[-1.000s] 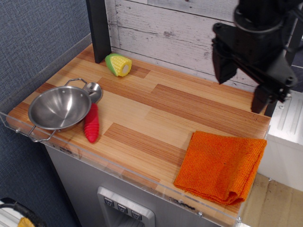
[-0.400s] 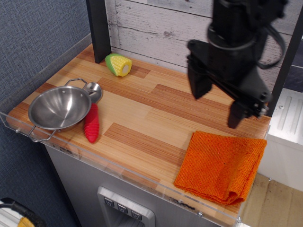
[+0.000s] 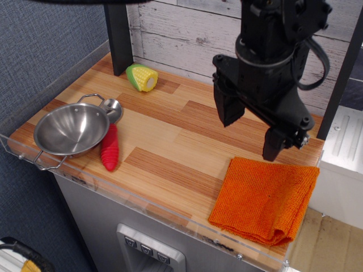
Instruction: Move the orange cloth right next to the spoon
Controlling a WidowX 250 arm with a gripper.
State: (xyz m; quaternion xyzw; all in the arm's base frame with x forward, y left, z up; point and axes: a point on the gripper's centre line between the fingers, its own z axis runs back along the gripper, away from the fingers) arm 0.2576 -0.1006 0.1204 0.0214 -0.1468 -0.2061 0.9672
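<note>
The orange cloth (image 3: 265,198) lies flat and folded at the front right corner of the wooden table. The spoon (image 3: 110,139) lies at the left, its red ribbed handle pointing to the front and its shiny scoop tucked against the steel bowl (image 3: 71,130). My black gripper (image 3: 248,131) hangs open and empty above the table, just beyond the cloth's far left edge, its two fingers spread wide. It holds nothing.
A toy corn cob (image 3: 142,77) lies at the back left near a black post (image 3: 118,35). A clear plastic rim (image 3: 142,207) runs along the table's front and left edges. A white plank wall stands behind.
My gripper has moved left and down toward the cloth's far edge, still open. The cloth, spoon and bowl have not moved.
</note>
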